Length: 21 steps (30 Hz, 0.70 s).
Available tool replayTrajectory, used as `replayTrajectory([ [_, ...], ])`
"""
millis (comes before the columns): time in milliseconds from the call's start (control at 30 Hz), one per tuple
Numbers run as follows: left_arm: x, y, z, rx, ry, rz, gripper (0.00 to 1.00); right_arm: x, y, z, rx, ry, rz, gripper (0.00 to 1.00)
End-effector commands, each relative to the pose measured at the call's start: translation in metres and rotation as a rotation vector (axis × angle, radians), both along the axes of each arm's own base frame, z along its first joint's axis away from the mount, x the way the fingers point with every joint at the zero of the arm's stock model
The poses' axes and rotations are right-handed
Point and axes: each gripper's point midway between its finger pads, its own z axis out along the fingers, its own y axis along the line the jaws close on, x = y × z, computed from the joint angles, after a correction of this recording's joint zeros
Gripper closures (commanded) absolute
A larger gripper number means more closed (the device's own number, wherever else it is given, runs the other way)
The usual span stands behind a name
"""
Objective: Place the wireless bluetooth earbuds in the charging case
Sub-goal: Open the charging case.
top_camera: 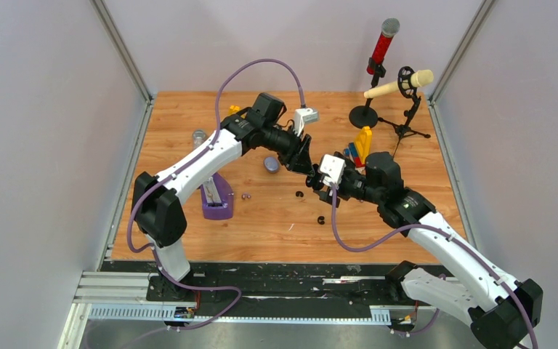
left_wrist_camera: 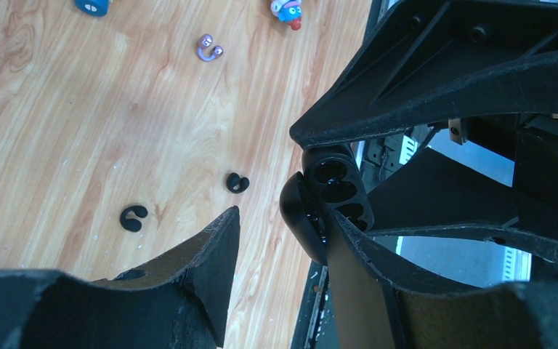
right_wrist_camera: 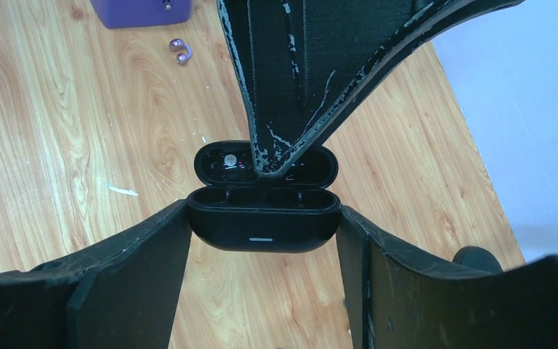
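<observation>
A black charging case (right_wrist_camera: 261, 227) hangs above the table with its lid up and its sockets empty. My right gripper (right_wrist_camera: 261, 233) is shut on its two ends. In the left wrist view the case (left_wrist_camera: 334, 190) shows edge-on. My left gripper (left_wrist_camera: 282, 215) is open: one of its fingers (right_wrist_camera: 290, 87) reaches between lid and base, and the other stands apart from the lid. Two black earbuds (left_wrist_camera: 237, 182) (left_wrist_camera: 133, 217) lie on the wood below, and a purple one (top_camera: 245, 195) lies further left. From above, the two grippers (top_camera: 309, 169) (top_camera: 318, 182) meet mid-table.
A purple box (top_camera: 216, 198) and a grey-purple case (top_camera: 271, 164) lie left of the grippers. Two microphones on stands (top_camera: 381, 51) (top_camera: 399, 86) and coloured blocks (top_camera: 362, 144) are at the back right. A small metal can (top_camera: 199, 136) is at the left.
</observation>
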Motion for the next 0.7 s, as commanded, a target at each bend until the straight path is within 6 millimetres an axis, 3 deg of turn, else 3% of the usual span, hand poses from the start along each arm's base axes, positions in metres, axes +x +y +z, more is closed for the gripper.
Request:
replayTrajectory([
  [0,-0.0015,-0.0065,0.0178,-0.048,-0.024,-0.031,0.45,0.0065,0.005,0.016,0.034,-0.069,0.001,0.46],
  [300,-0.0042,-0.0081,0.0162,-0.044,-0.021,-0.042,0.44,0.0082,0.0048,0.0164,0.036,-0.076,-0.009,0.46],
  [533,-0.0047,-0.0083,0.0167,-0.043,-0.025,-0.045,0.55,0.0072,0.0054,0.0154,0.035,-0.075,-0.004,0.45],
  [667,-0.0042,-0.0085,0.0172,-0.043,-0.028,-0.044,0.55,0.0064,0.0057,0.0135,0.032,-0.073,0.001,0.45],
])
